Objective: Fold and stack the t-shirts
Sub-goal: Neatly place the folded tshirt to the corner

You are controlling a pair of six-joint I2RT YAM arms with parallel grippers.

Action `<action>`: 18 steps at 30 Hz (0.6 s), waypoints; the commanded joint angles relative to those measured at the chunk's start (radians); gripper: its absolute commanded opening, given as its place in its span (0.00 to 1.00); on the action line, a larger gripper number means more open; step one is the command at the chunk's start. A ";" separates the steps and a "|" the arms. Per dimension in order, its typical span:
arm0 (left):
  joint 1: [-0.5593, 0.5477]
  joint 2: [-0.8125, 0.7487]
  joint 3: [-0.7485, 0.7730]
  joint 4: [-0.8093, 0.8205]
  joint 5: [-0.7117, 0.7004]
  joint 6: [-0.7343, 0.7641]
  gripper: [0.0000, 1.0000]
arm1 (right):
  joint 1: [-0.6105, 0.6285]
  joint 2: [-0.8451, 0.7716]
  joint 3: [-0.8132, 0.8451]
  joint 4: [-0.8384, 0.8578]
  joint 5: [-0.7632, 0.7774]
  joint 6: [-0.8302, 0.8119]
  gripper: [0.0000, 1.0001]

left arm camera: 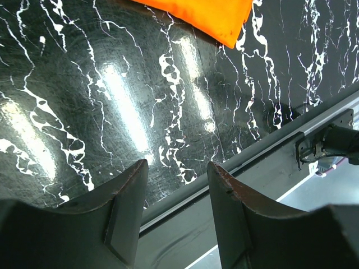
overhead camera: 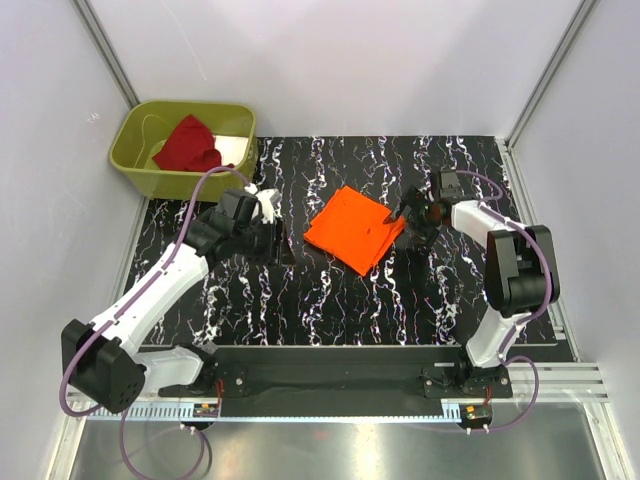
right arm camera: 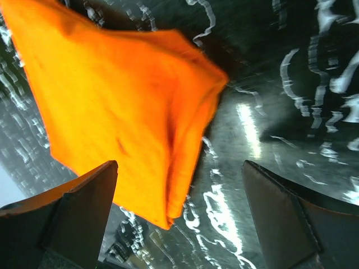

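A folded orange t-shirt (overhead camera: pixel 352 228) lies mid-table (overhead camera: pixel 330 300), its right corner just beside the right gripper (right arm camera: pixel 179 165) (jaws spread wide, gripping nothing). The left gripper (left arm camera: pixel 176 168) stands to its left, jaws apart and empty. A dark red t-shirt (overhead camera: pixel 188 145) sits crumpled in the olive-green bin (overhead camera: pixel 140 165).

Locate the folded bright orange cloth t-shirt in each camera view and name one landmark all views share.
Top external: folded bright orange cloth t-shirt at the table's centre.
Left wrist: only its corner, at the top edge right of centre.
Right wrist: it fills the upper left and middle.
Shared landmark: the black tabletop with white veins.
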 commanded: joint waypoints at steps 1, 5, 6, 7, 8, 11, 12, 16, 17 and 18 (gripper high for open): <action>-0.002 0.004 0.030 0.041 0.041 0.009 0.51 | 0.001 0.006 -0.018 0.144 -0.121 0.044 1.00; -0.001 0.005 0.022 0.041 0.047 0.013 0.51 | 0.001 0.071 0.008 0.170 -0.104 0.084 1.00; -0.001 0.007 0.022 0.041 0.050 0.013 0.51 | 0.001 0.088 0.013 0.175 -0.103 0.081 1.00; -0.001 0.004 0.020 0.040 0.050 0.013 0.52 | 0.001 0.094 0.016 0.180 -0.099 0.078 0.98; -0.002 0.002 0.019 0.041 0.050 0.014 0.52 | 0.001 0.109 0.021 0.184 -0.093 0.076 0.97; -0.001 -0.006 0.014 0.043 0.046 0.017 0.52 | 0.001 0.129 0.032 0.177 -0.087 0.056 0.95; 0.005 -0.006 0.013 0.041 0.047 0.019 0.52 | 0.001 0.135 0.027 0.180 -0.087 0.050 0.93; 0.018 -0.013 0.000 0.047 0.053 0.016 0.52 | 0.001 0.164 0.013 0.227 -0.104 0.039 0.87; 0.019 -0.012 -0.001 0.047 0.058 0.016 0.52 | 0.001 0.175 0.015 0.241 -0.128 0.038 0.86; 0.024 -0.010 0.000 0.047 0.061 0.019 0.52 | 0.001 0.192 0.016 0.250 -0.139 0.041 0.84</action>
